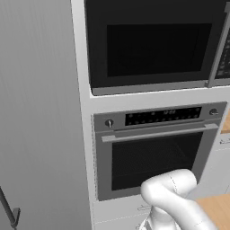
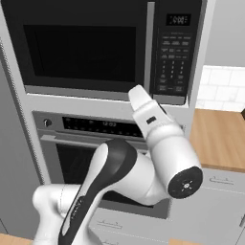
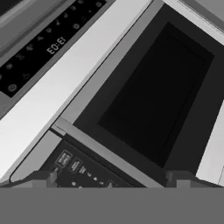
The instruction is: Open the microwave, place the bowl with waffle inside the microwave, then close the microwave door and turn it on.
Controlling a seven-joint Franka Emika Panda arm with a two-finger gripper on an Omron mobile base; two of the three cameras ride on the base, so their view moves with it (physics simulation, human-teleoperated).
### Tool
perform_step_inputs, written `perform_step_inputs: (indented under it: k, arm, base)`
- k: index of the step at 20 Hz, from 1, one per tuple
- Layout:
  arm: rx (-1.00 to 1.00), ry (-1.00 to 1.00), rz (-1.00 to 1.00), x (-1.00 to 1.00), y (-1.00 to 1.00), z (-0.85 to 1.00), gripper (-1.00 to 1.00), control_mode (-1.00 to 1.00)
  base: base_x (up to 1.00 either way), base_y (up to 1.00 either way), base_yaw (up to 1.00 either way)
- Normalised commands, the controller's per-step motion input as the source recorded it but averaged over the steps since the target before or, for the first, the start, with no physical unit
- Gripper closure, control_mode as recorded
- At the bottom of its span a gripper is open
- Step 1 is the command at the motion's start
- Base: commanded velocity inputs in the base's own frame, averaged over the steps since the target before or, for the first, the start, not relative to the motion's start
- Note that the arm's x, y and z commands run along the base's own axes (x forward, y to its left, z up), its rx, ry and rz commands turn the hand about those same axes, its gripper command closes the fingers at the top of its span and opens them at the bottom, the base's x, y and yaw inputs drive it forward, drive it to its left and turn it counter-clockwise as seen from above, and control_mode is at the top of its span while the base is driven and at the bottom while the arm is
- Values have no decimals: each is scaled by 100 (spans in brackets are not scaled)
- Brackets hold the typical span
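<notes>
Microwave point(image 2: 103, 48) built into the tall cabinet directly above the silver oven point(image 1: 152, 150): black box, door point(image 1: 152, 47) shut, wide dark window, grey vertical bar handle point(image 2: 150, 45) beside the button panel point(image 2: 173, 52) on its right. Fingers point(image 3: 43, 178) spread wide, holding nothing, pointed at the handle and panel. Wooden counter point(image 2: 220, 139) lies right of the cabinet.

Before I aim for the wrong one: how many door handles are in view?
4: the microwave's vertical grey handle left of its button panel, the oven's horizontal handle below, the tall grey door's at the lower left, and the lower cabinet door's at the right edge. None seem hidden.
</notes>
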Motion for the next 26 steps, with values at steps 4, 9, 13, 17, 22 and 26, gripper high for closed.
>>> perform_step_inputs:
  k: [4,9,13,17,22,26]
  arm:
    - [-1,12,0,31,21,-9,-100,-100]
    - [-1,12,-2,40,34,-18,-100,-100]
    - [0,7,0,31,1,-3,100,-100]
    - [0,1,0,28,-1,-1,100,-100]
    - [0,1,0,33,-4,-1,100,-100]
    - [0,4,0,42,-5,-6,100,-100]
  base:
    - [0,0,0]
    - [0,0,0]
    - [0,0,0]
    - [0,0,0]
    - [0,0,0]
    - [0,0,0]
